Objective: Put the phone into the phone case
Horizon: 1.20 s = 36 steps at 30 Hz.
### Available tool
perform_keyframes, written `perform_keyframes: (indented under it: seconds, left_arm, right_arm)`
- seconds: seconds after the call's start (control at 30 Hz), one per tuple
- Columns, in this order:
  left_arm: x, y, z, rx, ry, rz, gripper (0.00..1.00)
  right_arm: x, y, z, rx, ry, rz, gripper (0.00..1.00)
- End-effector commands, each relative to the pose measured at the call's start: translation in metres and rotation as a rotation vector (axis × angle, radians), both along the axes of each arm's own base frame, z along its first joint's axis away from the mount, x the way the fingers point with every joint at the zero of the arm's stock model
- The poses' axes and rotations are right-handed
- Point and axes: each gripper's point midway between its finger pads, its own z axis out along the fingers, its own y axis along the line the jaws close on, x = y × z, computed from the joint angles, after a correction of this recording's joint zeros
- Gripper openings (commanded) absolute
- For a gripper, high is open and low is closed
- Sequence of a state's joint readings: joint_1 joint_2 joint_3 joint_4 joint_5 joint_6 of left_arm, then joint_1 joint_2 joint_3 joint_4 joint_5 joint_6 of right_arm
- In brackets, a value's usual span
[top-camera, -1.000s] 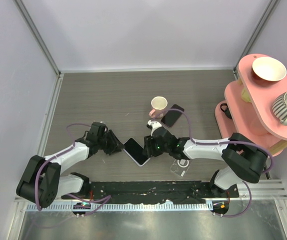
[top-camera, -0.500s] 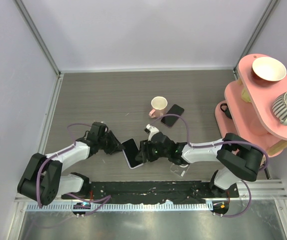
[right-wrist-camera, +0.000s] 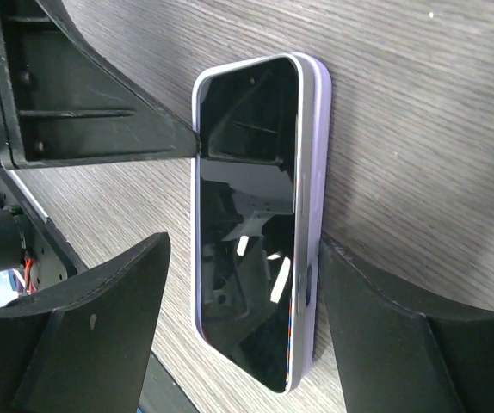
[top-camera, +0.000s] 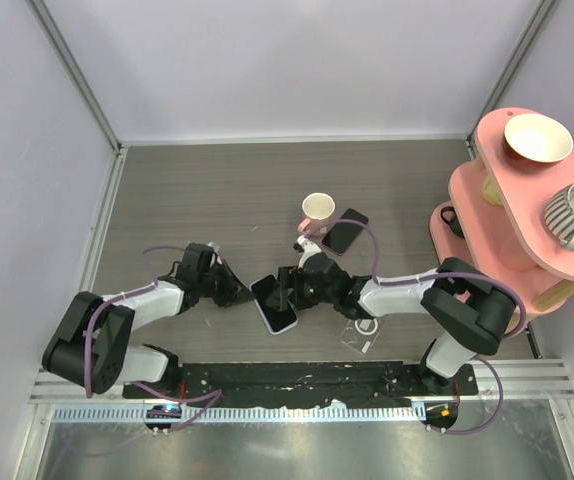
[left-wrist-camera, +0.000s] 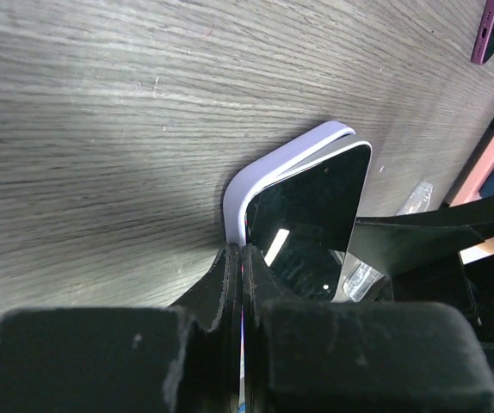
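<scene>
Lying screen up on the table [top-camera: 187, 200] between your two grippers, the phone [right-wrist-camera: 247, 215] rests on the lavender phone case [left-wrist-camera: 256, 172]; the left wrist view shows the case's rim standing clear of the phone along its far corner, so you cannot tell whether it is seated all round; bare tabletop spreads out beyond it toward the far wall, while a paper cup [top-camera: 317, 208] and a second dark phone [top-camera: 344, 232] sit near, behind your right arm, and a clear plastic piece [top-camera: 360, 338] lies beside that forearm; your left gripper [top-camera: 235, 292] reaches in low from the left, its jaws pressed almost together on the near corner, a thin lavender line showing between them; your right gripper [top-camera: 289, 291] comes in from the opposite side, jaws spread wide and straddling the phone's long sides, gripping nothing; the right wrist view shows a left finger's [right-wrist-camera: 101, 112] tip touching the phone's edge; the pink stand [top-camera: 487, 215] stands well apart at the right.
</scene>
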State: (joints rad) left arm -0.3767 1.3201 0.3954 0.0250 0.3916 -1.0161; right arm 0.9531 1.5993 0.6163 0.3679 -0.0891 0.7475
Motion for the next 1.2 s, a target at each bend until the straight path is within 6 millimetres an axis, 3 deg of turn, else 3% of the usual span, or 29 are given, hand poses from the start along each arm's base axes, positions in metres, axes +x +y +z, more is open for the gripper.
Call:
perform_keyframes:
  seconds: [0.0,0.2,0.23,0.27,0.5,0.93,1.03,1.17]
  left_arm:
    - [-0.013,-0.001,-0.02,0.008,0.064,-0.03,0.0]
    - [-0.019,0.008,-0.029,0.048,0.08,-0.034,0.0]
    - [-0.019,0.009,-0.03,0.054,0.082,-0.035,0.0]
    - [-0.019,0.009,-0.031,0.057,0.084,-0.035,0.0]
    - [-0.02,0.008,-0.032,0.045,0.087,-0.036,0.0]
    - [-0.024,0.008,-0.036,0.032,0.09,-0.022,0.0]
    - [-0.024,0.008,-0.036,0.029,0.091,-0.018,0.0]
    - [-0.026,0.009,-0.036,0.031,0.088,-0.017,0.0]
  right_arm:
    - [-0.009,0.02,0.002,0.042,0.042,0.092,0.76]
    - [-0.019,0.025,0.019,0.175,0.098,0.133,0.76]
    - [-0.016,0.03,0.036,0.258,0.087,0.131,0.76]
    - [-0.017,0.029,0.041,0.29,0.094,0.134,0.76]
    - [-0.016,0.019,0.034,0.323,0.136,0.116,0.72]
    - [-0.019,0.018,0.051,0.554,0.184,0.135,0.48]
    - [-0.019,0.017,0.048,0.564,0.198,0.126,0.39]
    - [-0.019,0.016,0.045,0.563,0.208,0.115,0.2]
